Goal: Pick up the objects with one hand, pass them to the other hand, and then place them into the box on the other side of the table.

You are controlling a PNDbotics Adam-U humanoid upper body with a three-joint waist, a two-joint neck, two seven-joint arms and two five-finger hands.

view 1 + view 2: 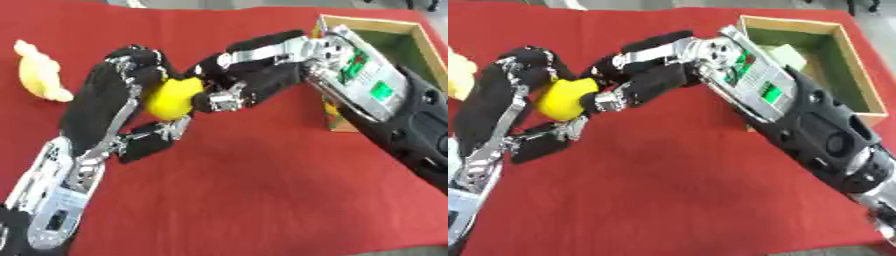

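A round yellow object [175,97] hangs above the red cloth between my two hands. My left hand [109,100] comes up from the lower left, with its fingers curled over the object's top and its thumb below it. My right hand [654,70] reaches in from the right, and its bent fingers touch the object's top and right side. The wooden box [794,22] with a green inside stands at the far right, partly hidden by my right forearm. A pale object [785,52] lies inside it.
A pale yellow lumpy object [39,75] lies on the red cloth [254,190] at the far left. My right forearm [815,130] runs across the box's near side. The cloth's front edge shows at the lower right.
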